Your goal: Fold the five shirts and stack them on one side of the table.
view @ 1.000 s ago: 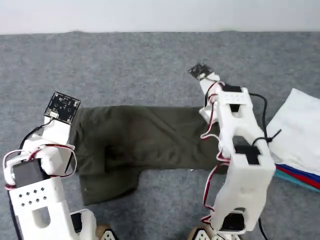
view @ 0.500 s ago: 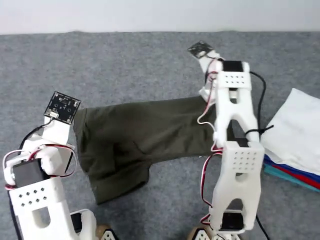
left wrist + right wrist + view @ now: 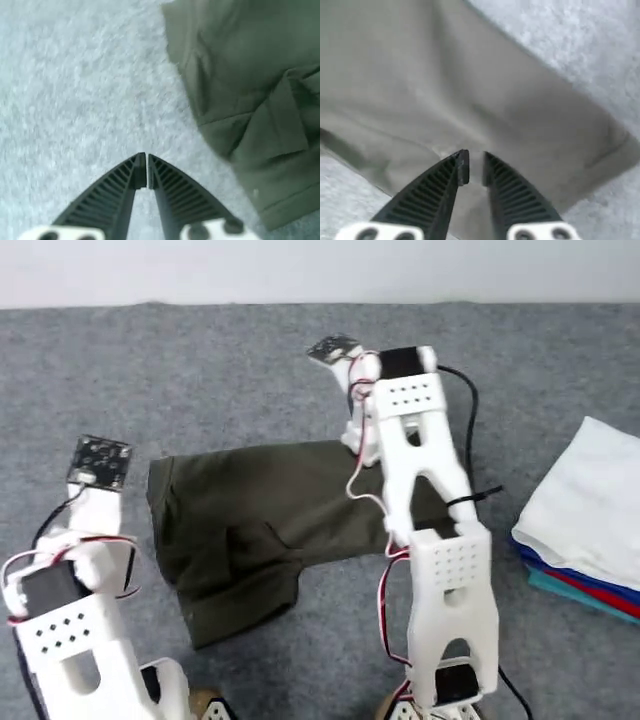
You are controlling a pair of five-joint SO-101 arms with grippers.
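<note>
A crumpled olive-green cotton shirt (image 3: 250, 520) lies mid-frame on the grey felt table (image 3: 200, 370). The right gripper (image 3: 473, 167) is opening above it, empty. The left gripper (image 3: 146, 170), pressed together and empty, hangs beside it at frame left.

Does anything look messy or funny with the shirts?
Yes. The green shirt lies crooked and wrinkled, with one flap sticking out on its near side, so it isn't a neat fold yet. The stack off to the side looks fairly tidy.
</note>
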